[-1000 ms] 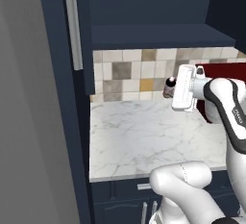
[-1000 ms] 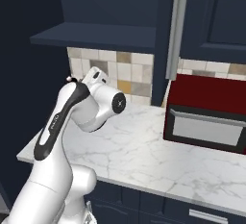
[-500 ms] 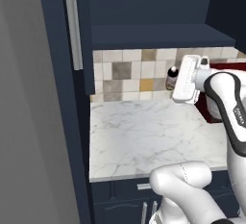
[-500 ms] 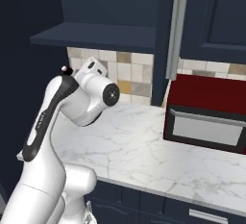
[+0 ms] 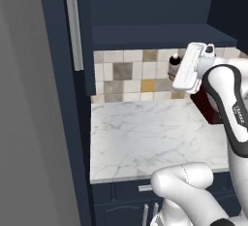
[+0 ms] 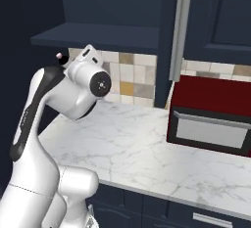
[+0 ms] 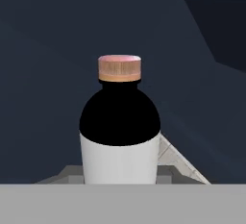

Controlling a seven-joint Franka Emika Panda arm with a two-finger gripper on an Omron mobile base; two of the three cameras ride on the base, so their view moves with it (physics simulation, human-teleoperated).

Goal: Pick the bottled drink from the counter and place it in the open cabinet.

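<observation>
The bottled drink stands upright in my gripper, which is shut on it. The hand view shows its pinkish-orange cap, black shoulder and white body against the dark inside of the open cabinet. In the left base view the bottle hangs in front of the tiled wall, just under the cabinet's shelf edge. Its cap peeks out behind the hand in the right base view. The marble counter lies well below it.
The cabinet door stands open at the left with a long silver bar handle. A dark red microwave sits on the counter's right side. Navy drawers run under the counter edge.
The arm has lifted the hand and the held bottle upward, from mid-backsplash height to just under the cabinet shelf. The grip has not changed.
</observation>
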